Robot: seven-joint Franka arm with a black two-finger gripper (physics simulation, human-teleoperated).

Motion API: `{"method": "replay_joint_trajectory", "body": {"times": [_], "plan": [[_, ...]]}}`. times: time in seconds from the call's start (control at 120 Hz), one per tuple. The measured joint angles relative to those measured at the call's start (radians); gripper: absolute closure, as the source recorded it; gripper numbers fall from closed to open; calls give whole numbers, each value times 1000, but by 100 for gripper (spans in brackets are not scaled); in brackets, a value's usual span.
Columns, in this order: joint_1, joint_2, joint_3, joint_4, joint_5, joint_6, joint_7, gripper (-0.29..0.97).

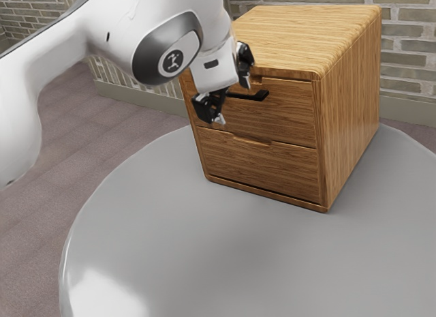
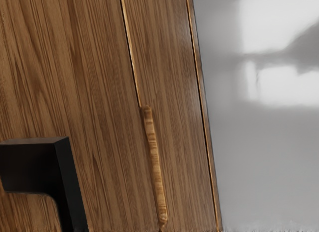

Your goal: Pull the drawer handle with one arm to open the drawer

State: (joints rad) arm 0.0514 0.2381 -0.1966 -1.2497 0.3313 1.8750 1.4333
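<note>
- The light-brown wooden two-drawer cabinet point(image 1: 340, 112) is my landmark. It stands upright on the round, smooth grey table point(image 1: 204, 262), toward the table's far side.
- The tabletop in front of the cabinet is glossy. In the wrist view the same grey surface point(image 2: 259, 167) carries pale, soft reflections beside the cabinet's base.
- Behind the cabinet runs a grey-brown brick wall point(image 1: 409, 31) with a pale skirting strip along its foot. Below the table, off the cabinet's front corner, is mauve carpeted floor point(image 1: 88, 146).
- The cabinet's upper drawer point(image 1: 286, 116) sits flush with the cabinet face, as far as I can see, and so does the lower drawer point(image 1: 272, 167).
- The slim black bar handle point(image 1: 251, 95) is mounted high on the upper drawer front. In the wrist view one square black end of it point(image 2: 65, 182) stands out from the wood.
- A raised wooden lip point(image 2: 153, 162) lies on the seam between the two drawer fronts.
- My black two-finger gripper point(image 1: 212, 109) is at the cabinet's front, right against the handle's end nearest the arm.
- I cannot tell whether the gripper is parted or closed.
</note>
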Motion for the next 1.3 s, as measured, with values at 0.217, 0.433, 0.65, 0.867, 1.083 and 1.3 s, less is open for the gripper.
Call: {"method": "replay_joint_trajectory", "body": {"times": [0.217,0.433,0.65,0.867,1.083,1.3], "plan": [[9,12,18,14,4,27,1,2],[0,18,21,3,8,-4,2,2],[-3,25,19,2,9,-46,1,-1],[-3,1,22,-31,8,-61,0,0],[-3,-46,28,-93,5,-68,-1,1],[-4,-107,42,-171,2,-70,-2,1]]}}
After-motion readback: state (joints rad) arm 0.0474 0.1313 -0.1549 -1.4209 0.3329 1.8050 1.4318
